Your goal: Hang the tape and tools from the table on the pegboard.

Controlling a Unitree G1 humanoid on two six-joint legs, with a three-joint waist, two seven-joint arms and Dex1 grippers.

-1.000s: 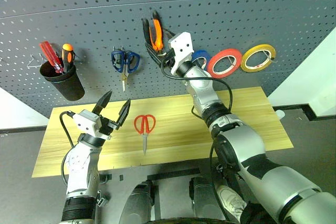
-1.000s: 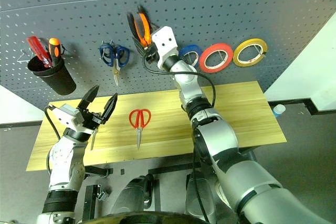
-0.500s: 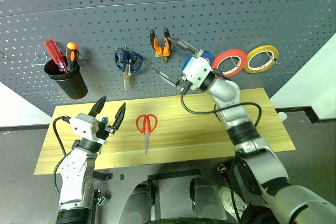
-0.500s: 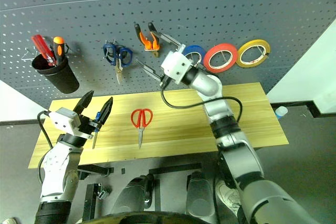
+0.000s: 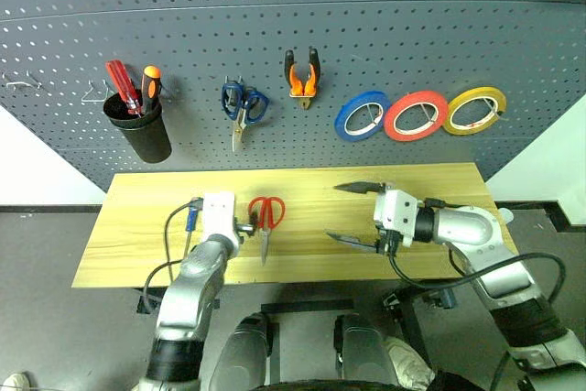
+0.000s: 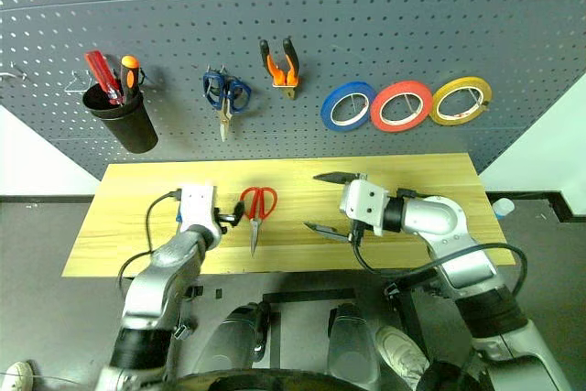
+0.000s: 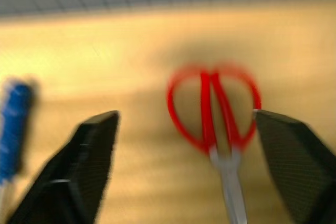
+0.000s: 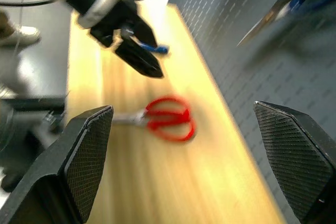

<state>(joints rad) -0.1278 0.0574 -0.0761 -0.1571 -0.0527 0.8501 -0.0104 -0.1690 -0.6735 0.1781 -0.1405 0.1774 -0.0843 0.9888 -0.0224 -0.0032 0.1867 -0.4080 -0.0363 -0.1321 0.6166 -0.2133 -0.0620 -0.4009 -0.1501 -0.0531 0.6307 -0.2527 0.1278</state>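
The red-orange tape (image 5: 419,115) and the orange-and-black pliers (image 5: 302,75) hang on the dark grey pegboard (image 5: 385,16). Red-handled scissors (image 5: 265,215) lie on the yellow wooden table (image 5: 430,185), blades toward the front edge. A thin blue-handled screwdriver (image 5: 190,220) lies left of them. My left gripper (image 7: 185,115) is open and tipped down just above the table, between the screwdriver and the scissors, its fingers framing the red handles in the left wrist view. My right gripper (image 5: 332,212) hovers open and empty over the table's middle, pointing left toward the scissors (image 8: 168,119).
On the pegboard's left a black cup (image 5: 139,130) holds a red and an orange screwdriver. Blue-handled scissors (image 5: 243,103) hang beside the pliers. A blue ring (image 5: 362,117) and a yellow ring (image 5: 476,108) flank the red tape. Bare hooks (image 5: 92,93) stick out at the far left.
My right gripper let go of the pliers, now hanging on the pegboard, and drew back down over the table. My left gripper sank, tipped downward toward the scissors and opened wider.
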